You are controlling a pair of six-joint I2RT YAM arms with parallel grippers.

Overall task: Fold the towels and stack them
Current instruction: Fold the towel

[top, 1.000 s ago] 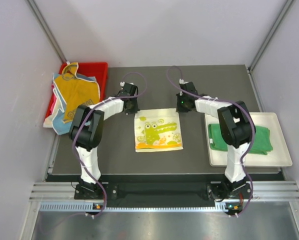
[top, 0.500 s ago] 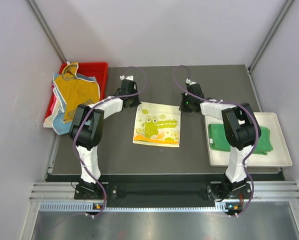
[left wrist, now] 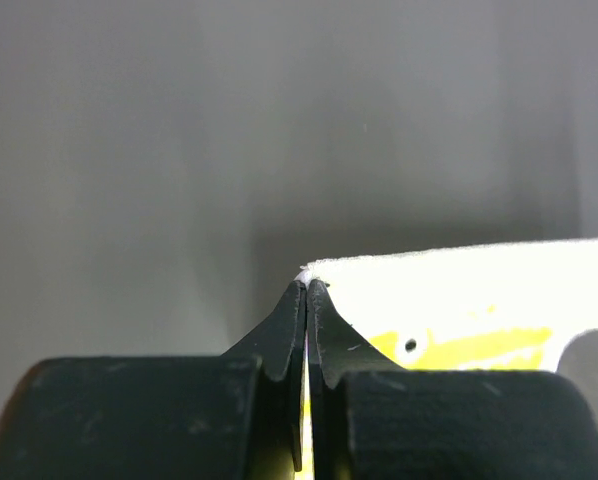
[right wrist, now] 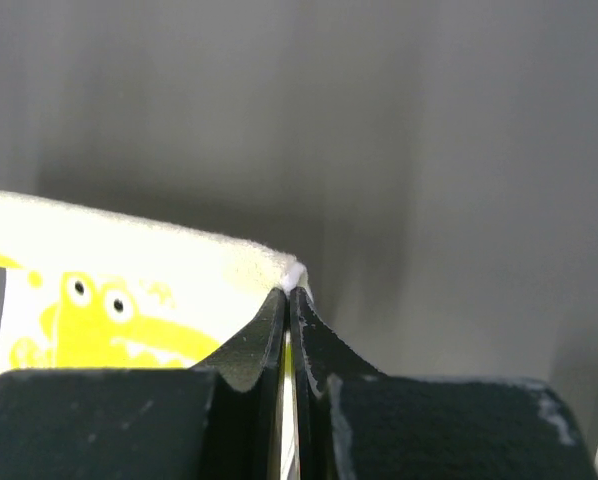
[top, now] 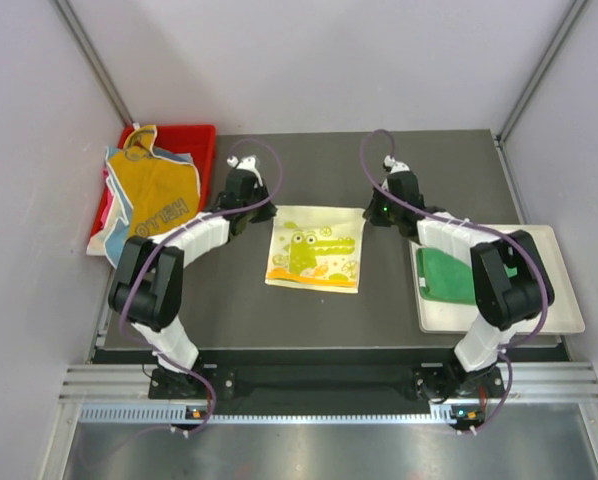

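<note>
The left gripper [left wrist: 306,285] and right gripper [right wrist: 289,290] are each pinched tight on the square yellow crocodile-printed cloth towel [top: 314,250] on the dark table [top: 429,160], at its 11 and 1 o'clock corners.

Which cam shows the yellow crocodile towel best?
Top external: the whole yellow crocodile towel with its print. Left wrist shows only the corner pinched in the left gripper; right wrist, the corner in the right gripper.
</note>
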